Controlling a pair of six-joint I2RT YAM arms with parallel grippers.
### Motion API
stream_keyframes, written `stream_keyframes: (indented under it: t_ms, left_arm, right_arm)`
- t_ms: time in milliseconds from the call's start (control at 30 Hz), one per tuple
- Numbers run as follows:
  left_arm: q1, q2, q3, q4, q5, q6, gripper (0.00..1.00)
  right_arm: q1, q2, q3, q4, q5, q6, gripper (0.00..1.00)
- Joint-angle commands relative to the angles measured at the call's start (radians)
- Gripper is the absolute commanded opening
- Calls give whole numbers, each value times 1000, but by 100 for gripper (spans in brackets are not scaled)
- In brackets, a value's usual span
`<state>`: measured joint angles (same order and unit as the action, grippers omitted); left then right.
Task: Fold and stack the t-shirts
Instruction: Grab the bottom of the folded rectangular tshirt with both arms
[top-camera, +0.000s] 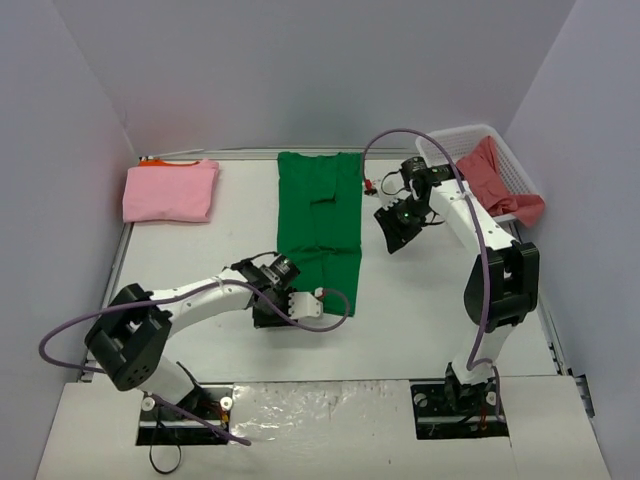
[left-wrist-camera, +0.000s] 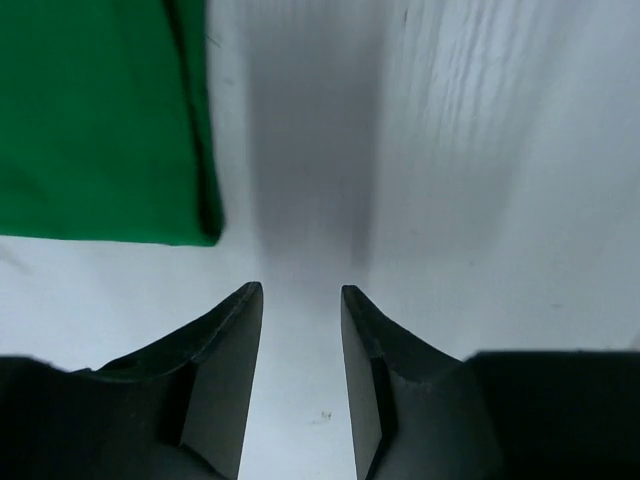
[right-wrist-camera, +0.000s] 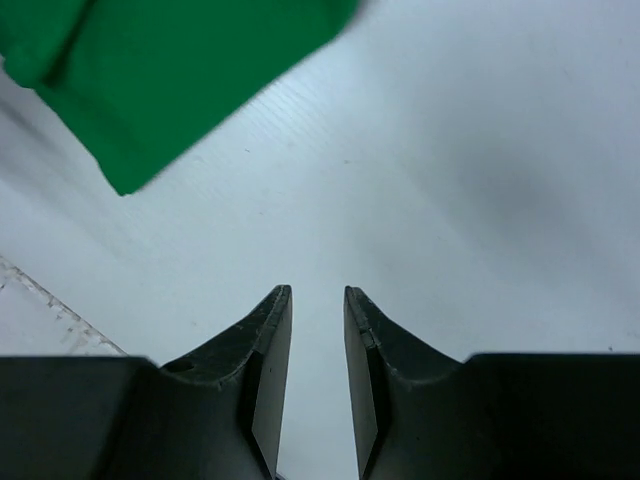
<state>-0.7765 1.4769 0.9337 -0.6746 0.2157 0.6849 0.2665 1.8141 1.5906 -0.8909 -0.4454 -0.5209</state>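
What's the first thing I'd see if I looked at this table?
The bright green t-shirt, folded into a long strip down the middle of the table. Then the folded pink t-shirt at the far left, and the coral red t-shirt spilling out of the white basket at the far right.

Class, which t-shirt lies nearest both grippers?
The green t-shirt, laid long mid-table; the pink one sits folded at far left, the red one hangs in the basket.

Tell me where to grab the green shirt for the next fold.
The green shirt lies flat as a long strip running away from the arms. Probably pinch both corners of its near short edge, coming from the near side.
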Motion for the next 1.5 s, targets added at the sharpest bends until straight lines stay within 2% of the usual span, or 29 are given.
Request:
stream_keyframes:
  t_ms: [0, 133, 300, 733, 833, 867, 900, 1000, 1167, 1233, 1300, 1333, 1367, 1467]
  left_arm:
    - [-3, 3, -91, 215, -171, 24, 37]
    - [-7, 42, -142, 337, -246, 18, 37]
    - [-9, 56, -145, 383, -224, 2, 38]
    - [-44, 69, -110, 230, -44, -4, 37]
    - [-46, 117, -111, 230, -35, -7, 25]
    - [-47, 147, -104, 230, -35, -13, 16]
    - [-47, 160, -99, 230, -33, -19, 3]
    - [-47, 174, -73, 215, 5, -45, 2]
    - [19, 57, 13, 89, 224, -50, 2]
    - [58, 37, 83, -10, 373, -25, 2]
    - [123, 43, 161, -84, 521, 19, 2]
    - [144, 65, 186, -158, 563, 39, 2]
    - [182, 78, 207, -189, 623, 77, 2]
    - [244, 140, 261, -270, 674, 125, 2]
  right_arm:
    - [-67, -24, -55, 30, 40, 19, 24]
    - [-96, -33, -67, 32, 46, 25, 25]
    - [-105, -27, -64, 32, 63, 38, 27]
    - [-125, 5, -72, 44, 99, 38, 27]
    - [-125, 4, -78, 49, 99, 38, 27]
    - [-125, 1, -80, 49, 97, 38, 27]
    - [-125, -2, -83, 50, 99, 36, 27]
    - [-125, -13, -92, 55, 97, 35, 27]
    - [-125, -67, -98, 60, -4, 16, 26]
    - [-124, -103, -109, 67, -65, 12, 20]
    - [-99, -137, -145, 87, -116, 9, 18]
    - [-90, -180, -167, 99, -128, 10, 19]
    - [-79, -208, -229, 131, -181, -5, 23]
    - [-61, -347, -349, 231, -213, -57, 30]
